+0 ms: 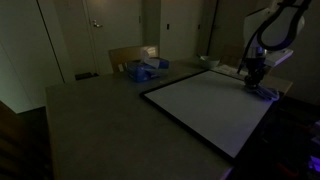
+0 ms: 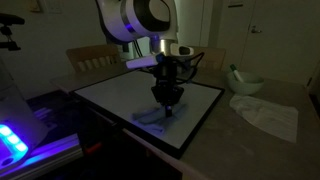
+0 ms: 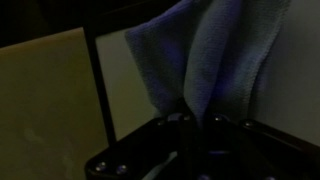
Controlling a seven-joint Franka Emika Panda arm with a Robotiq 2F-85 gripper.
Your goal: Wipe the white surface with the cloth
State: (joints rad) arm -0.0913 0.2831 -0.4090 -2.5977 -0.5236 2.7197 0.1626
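In a dim room a white board (image 1: 205,108) lies on the table (image 1: 90,112), and the robot's fingers (image 2: 165,95) pinch the cloth (image 3: 210,50) on it.

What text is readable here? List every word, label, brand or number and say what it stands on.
None can be read.
The white surface shows no writing, the cloth shows no label, and any print on the blue-and-white packaging is too dark and small to make out.
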